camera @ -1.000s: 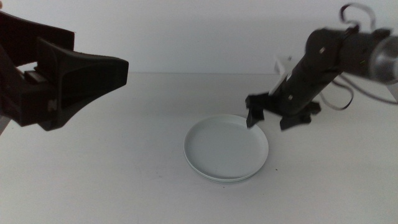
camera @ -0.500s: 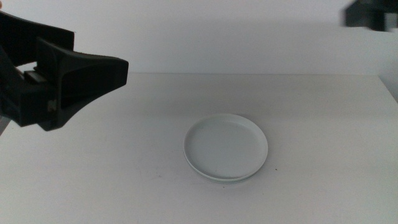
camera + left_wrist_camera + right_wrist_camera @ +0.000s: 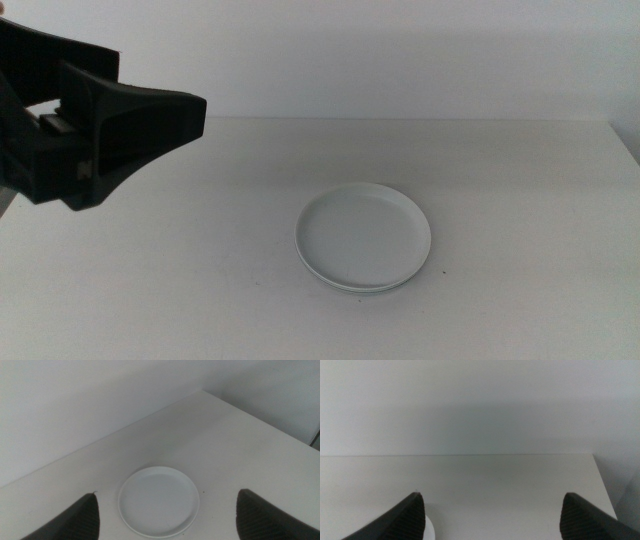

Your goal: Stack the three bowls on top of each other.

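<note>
Bowls [image 3: 364,237] sit nested on the bench [image 3: 520,260] below my spread, empty left pincer [image 3: 167,512]; I'd check alignment. Right pincer [image 3: 490,515] gapes empty.

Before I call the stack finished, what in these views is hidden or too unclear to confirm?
- Lower bowls: in the middle view the white bowl covers them; only thin rim lines show at its near edge, too thin to count or colour.
- Left wrist view: the white bowl hides anything beneath.
- Right wrist view: only a white sliver shows, cut off by the frame edge and the right gripper.
- Left gripper: open, high above the table; its arm blocks the middle view's left side.
</note>
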`<state>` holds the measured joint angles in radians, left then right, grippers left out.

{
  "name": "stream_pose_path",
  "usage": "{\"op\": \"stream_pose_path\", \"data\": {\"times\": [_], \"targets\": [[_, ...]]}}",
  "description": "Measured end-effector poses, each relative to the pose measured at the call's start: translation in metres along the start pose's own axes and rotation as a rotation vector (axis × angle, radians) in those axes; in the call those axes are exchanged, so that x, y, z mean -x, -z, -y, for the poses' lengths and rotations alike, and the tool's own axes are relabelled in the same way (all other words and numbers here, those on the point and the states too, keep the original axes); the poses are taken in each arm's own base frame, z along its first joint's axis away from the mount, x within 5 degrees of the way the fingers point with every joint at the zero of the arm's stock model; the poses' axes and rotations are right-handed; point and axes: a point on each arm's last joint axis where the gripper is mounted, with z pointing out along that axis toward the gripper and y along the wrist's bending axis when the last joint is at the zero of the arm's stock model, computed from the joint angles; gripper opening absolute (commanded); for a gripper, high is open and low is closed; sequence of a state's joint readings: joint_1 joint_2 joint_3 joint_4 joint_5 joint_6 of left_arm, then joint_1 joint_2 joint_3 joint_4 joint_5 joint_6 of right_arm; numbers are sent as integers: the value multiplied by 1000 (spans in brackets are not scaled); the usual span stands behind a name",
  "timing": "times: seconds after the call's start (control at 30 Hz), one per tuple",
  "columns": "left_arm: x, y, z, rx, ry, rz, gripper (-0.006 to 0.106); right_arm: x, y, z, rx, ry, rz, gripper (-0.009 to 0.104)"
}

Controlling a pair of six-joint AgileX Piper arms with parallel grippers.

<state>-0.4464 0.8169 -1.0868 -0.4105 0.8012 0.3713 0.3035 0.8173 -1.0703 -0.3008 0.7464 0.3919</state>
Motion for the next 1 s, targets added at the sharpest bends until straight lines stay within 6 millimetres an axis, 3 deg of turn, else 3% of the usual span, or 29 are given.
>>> {"op": "stream_pose_path", "data": {"times": [0.27, 0.43, 0.53, 0.67, 1.0], "targets": [[0, 0, 0, 4, -3, 3, 94, 0, 0, -1, 8, -11, 2, 82], [8, 0, -5, 49, -2, 108, 94, 0, 0, -1, 8, -11, 2, 82], [8, -3, -12, 128, -17, 201, 94, 0, 0, -1, 8, -11, 2, 82], [-9, -3, -29, 290, 23, 278, 94, 0, 0, -1, 8, -11, 2, 82], [-28, 35, -46, 571, -2, 340, 94, 0, 0, -1, 8, -11, 2, 81]]}}
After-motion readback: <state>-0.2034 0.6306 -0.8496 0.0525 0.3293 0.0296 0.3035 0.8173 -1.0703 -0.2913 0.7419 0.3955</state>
